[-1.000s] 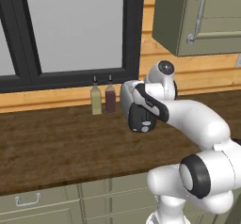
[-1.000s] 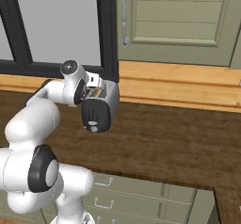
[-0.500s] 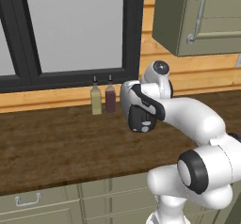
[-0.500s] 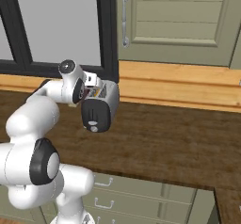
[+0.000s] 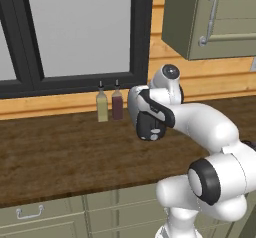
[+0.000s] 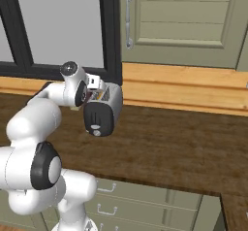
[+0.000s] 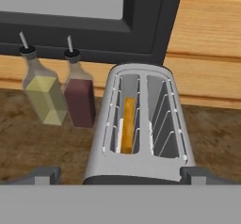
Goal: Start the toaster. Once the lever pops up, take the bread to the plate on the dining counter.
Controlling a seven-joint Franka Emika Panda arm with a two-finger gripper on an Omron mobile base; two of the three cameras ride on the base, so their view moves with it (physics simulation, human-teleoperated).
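Note:
The silver-grey toaster (image 7: pixel 141 124) stands on the dark wood worktop under the window. The bread (image 7: pixel 127 124) sits on edge deep in its left slot. My gripper (image 7: pixel 121 178) hovers just above the toaster's near end, open wide, one fingertip (image 7: pixel 41 175) on each side and nothing between them. In the left base view my wrist covers most of the toaster's top, leaving its body (image 6: pixel 110 104) and black end panel (image 5: pixel 148 127) in sight. The lever on that panel is too small to make out. The plate and the dining counter are out of view.
Two small bottles, one yellowish (image 7: pixel 43 96) and one dark red (image 7: pixel 78 96), stand just left of the toaster against the wooden backsplash (image 6: pixel 193 89). A black window frame (image 5: pixel 140 37) rises behind. An olive wall cabinet (image 6: pixel 184 21) hangs to the right. Drawers (image 5: pixel 30 214) sit below the worktop.
The hand has crept slightly over the toaster. The jaws have stayed open and the toaster and bread have not moved.

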